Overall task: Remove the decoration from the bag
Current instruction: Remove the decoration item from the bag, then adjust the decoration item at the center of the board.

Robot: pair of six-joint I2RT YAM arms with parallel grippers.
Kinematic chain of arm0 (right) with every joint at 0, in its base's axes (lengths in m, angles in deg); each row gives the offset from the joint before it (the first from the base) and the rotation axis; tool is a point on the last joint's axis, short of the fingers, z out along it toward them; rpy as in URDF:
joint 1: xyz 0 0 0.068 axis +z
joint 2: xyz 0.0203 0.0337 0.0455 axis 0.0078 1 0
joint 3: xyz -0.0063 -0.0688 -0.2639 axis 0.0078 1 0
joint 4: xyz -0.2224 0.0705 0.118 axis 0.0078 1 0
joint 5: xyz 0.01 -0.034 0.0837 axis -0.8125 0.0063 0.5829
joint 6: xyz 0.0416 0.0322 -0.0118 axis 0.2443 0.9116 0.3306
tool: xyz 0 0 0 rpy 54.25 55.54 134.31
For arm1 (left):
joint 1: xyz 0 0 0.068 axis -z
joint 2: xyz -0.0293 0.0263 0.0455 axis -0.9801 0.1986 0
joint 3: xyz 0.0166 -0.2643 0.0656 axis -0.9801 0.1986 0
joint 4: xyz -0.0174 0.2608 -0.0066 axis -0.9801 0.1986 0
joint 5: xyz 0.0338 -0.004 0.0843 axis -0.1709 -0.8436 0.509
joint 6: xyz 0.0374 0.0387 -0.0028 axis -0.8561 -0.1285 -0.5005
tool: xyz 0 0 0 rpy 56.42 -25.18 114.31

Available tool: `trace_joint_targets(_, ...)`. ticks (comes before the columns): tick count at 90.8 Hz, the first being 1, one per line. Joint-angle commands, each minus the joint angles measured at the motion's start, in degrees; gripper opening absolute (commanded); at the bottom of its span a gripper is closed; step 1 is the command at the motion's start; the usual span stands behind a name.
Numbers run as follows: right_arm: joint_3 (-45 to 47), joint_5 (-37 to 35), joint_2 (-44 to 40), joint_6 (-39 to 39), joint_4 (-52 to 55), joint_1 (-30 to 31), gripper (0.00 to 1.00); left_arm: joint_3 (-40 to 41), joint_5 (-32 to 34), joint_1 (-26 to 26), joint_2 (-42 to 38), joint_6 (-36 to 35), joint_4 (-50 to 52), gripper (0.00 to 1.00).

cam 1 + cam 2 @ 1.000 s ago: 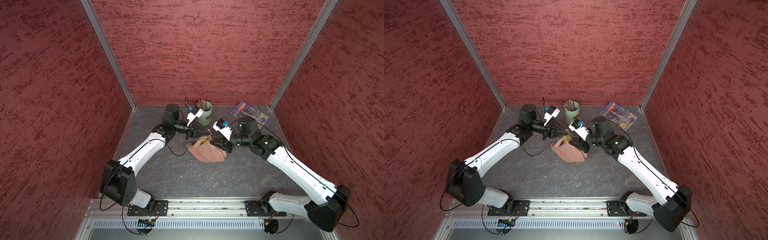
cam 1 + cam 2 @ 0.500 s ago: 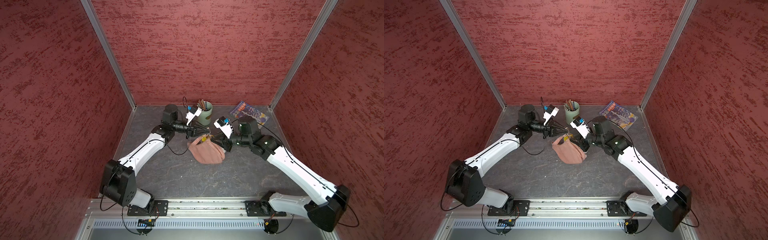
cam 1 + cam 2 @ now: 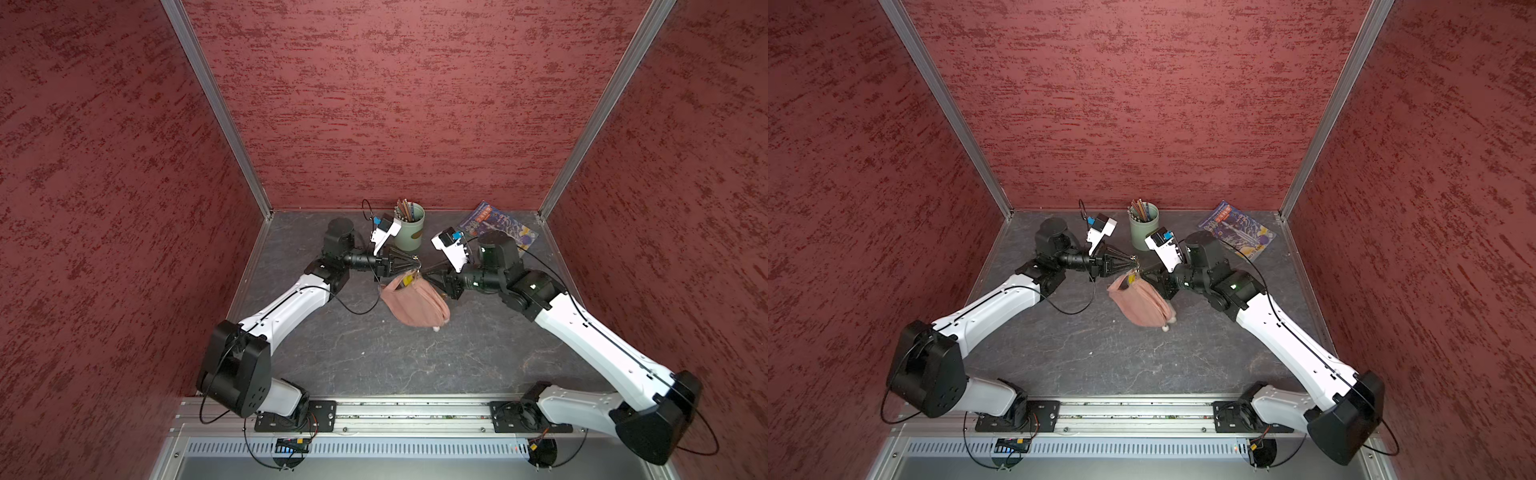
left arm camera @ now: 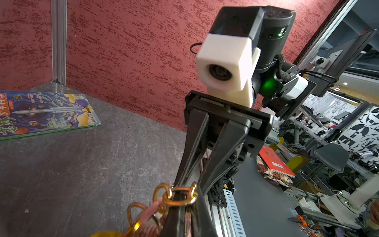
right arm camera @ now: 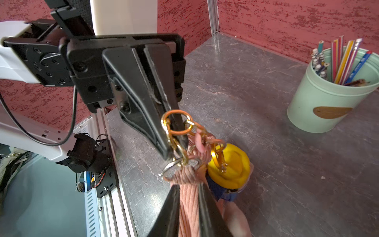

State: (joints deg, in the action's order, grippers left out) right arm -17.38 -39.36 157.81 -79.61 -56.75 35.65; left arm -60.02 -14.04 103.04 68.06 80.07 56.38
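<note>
While left gripper (image 5: 172, 150) clamps gold chain (image 4: 167, 197) and right gripper (image 5: 189, 185) pinches strap (image 5: 185, 175) narrowly, unclipping looks in hand; next, tug yellow charm (image 5: 232, 164), 11 o'clock on bag (image 3: 417, 307), free.

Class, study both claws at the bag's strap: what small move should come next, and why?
Probably the left claw should ease the gold clasp away from the strap. That claw is shut on the clasp, the right claw pinches the strap, and the yellow charm hangs right by them, so it is not yet off the bag.
</note>
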Motion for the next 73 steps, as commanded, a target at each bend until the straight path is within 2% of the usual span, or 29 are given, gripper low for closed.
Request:
trace_joint_targets(1,0.1,-2.0,-0.6,1.6,-1.1,0.3,0.20,0.7,1.3,-0.2,-2.2,1.5,-4.5,0.00)
trace_joint_targets(12,1.1,-4.6,-1.0,5.1,-1.3,-0.9,0.24,0.3,5.5,-1.1,-3.0,-0.6,0.2,0.00)
trace_joint_targets(21,2.3,-10.8,-1.5,9.5,1.1,-2.2,0.33,-0.7,11.9,-2.9,-4.0,-2.4,7.2,0.00)
trace_joint_targets(27,3.5,-16.5,-1.7,14.2,3.7,-2.9,0.39,-1.6,13.7,-4.1,-4.3,-1.9,10.7,0.00)
trace_joint_targets(40,7.1,-27.8,-2.3,25.6,12.3,-4.0,0.46,-2.0,13.8,-4.3,-5.5,-1.7,16.4,0.00)
trace_joint_targets(54,10.9,-33.9,-1.1,36.8,21.8,-4.4,0.52,-3.5,14.1,-4.6,-6.0,-1.7,25.7,0.00)
trace_joint_targets(64,11.8,-35.0,2.8,40.0,22.8,-4.3,0.55,-5.6,14.2,-5.1,-5.9,-2.2,33.0,0.00)
trace_joint_targets(73,11.6,-36.1,6.8,39.7,19.5,-4.4,0.57,-5.9,14.1,-5.4,-6.3,-3.2,35.9,0.00)
